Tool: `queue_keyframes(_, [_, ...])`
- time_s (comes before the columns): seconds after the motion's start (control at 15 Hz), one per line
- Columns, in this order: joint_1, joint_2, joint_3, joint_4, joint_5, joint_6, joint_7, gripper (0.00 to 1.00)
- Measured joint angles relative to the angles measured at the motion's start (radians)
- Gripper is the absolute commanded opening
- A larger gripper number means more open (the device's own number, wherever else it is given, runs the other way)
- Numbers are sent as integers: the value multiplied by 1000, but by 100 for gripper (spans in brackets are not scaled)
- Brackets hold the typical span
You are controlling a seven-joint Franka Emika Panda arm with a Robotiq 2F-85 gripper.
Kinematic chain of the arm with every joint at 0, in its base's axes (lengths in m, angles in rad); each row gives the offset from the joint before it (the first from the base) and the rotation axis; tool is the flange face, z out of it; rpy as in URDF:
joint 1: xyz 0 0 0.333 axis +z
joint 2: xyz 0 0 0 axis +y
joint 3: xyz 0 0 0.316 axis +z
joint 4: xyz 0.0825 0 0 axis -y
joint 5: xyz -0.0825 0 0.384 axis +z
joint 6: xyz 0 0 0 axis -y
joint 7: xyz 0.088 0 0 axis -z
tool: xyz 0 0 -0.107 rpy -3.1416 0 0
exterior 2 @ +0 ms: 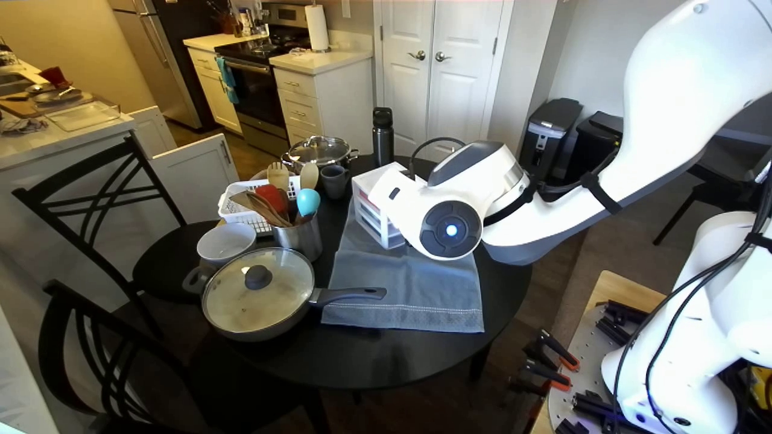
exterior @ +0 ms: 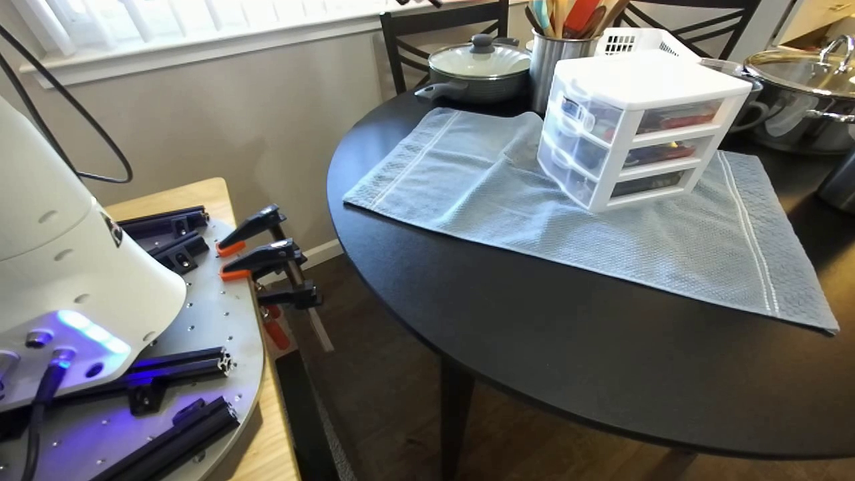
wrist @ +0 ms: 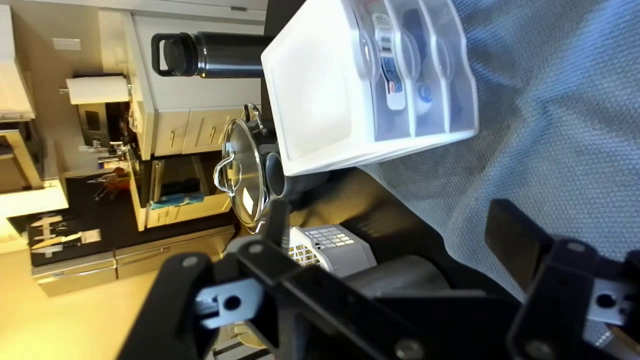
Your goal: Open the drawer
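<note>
The drawer [exterior: 604,121] is the top translucent drawer of a small white three-tier unit [exterior: 658,79] standing on a towel. Its front looks flush with the lower drawers, and it appears closed. In the wrist view, which is turned sideways, the drawer [wrist: 383,117] lies nearest the unit's white top, with a label showing through. In an exterior view the arm's wrist partly covers the unit [exterior 2: 393,240]. My gripper [wrist: 396,230] is open and empty, its fingers spread wide apart, not touching the unit. The fingers are hidden or out of view in both exterior views.
A blue-grey towel [exterior: 494,180] lies under the unit on a round black table [exterior: 534,334]. Around it stand a lidded pan [exterior 2: 259,295], a steel utensil holder [exterior 2: 301,236], a white basket [exterior 2: 232,208], a lidded pot [exterior: 801,100], a mug [exterior 2: 333,181] and a bottle [exterior 2: 383,138].
</note>
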Motion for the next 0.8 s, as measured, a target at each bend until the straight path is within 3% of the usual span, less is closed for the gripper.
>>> queue_keyframes(0.27, [23, 45, 3, -39, -121, 2, 140, 100])
queue_keyframes(0.6, [22, 132, -21, -58, -432, -17, 273, 100])
queue_keyframes(0.8, [16, 209, -41, -57, -597, -123, 314, 100])
